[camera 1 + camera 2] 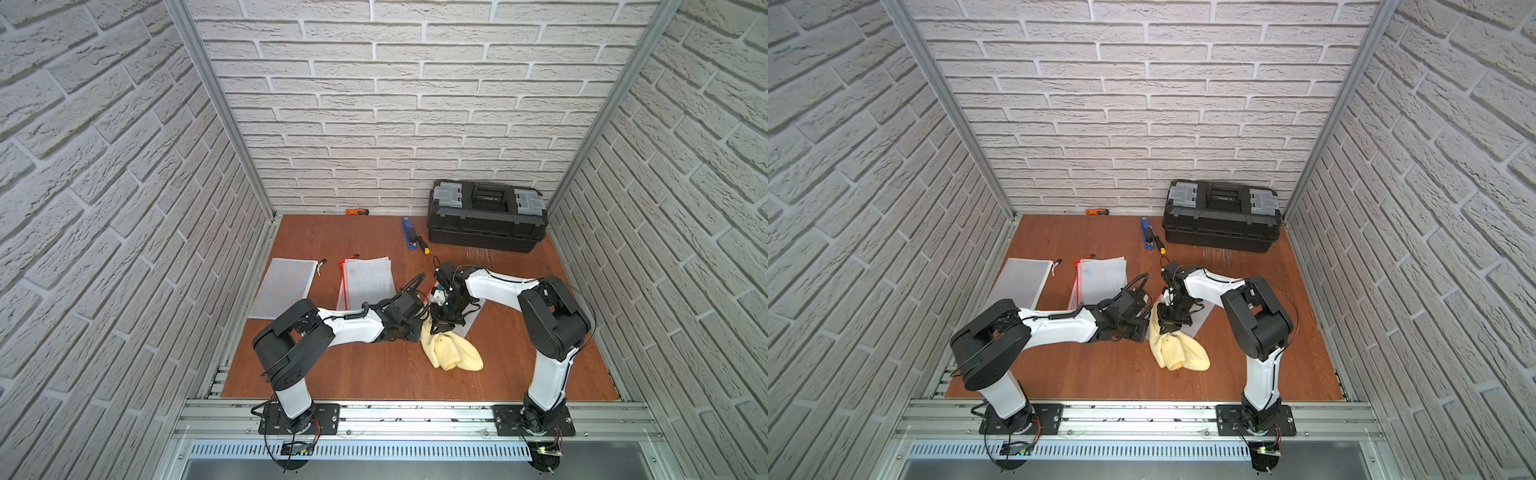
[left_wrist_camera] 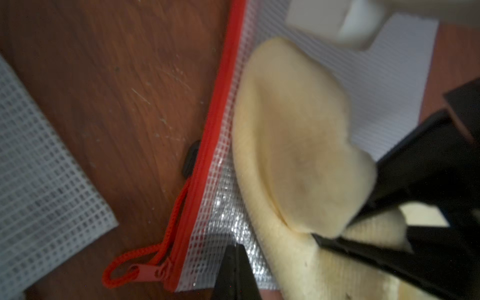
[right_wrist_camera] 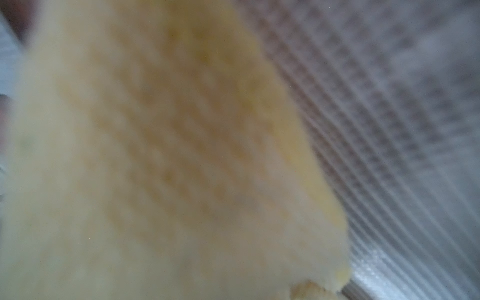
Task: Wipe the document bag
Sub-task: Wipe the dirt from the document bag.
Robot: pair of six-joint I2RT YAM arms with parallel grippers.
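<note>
The document bag (image 2: pixel 226 161) is a clear mesh pouch with a red zipper edge, lying flat on the wooden table; in both top views only a strip of it (image 1: pixel 472 322) (image 1: pixel 1201 319) shows past the arms. My left gripper (image 2: pixel 235 250) (image 1: pixel 409 332) is shut with nothing between its fingers, tips resting on the bag's corner near the zipper pull. A yellow cloth (image 2: pixel 293 142) (image 1: pixel 453 353) (image 1: pixel 1183 353) lies over the bag and trails toward the front edge. My right gripper (image 1: pixel 440 328) (image 1: pixel 1169 328) is shut on the cloth. The cloth (image 3: pixel 155 155) fills the right wrist view and hides the jaws.
Two other mesh pouches lie to the left: a white one (image 1: pixel 284 286) and a red-zippered one (image 1: pixel 368 278). A black toolbox (image 1: pixel 486 216) stands at the back right, with a blue stapler (image 1: pixel 409 235) and a screwdriver (image 1: pixel 422 243) beside it. An orange tool (image 1: pixel 356 212) lies by the back wall.
</note>
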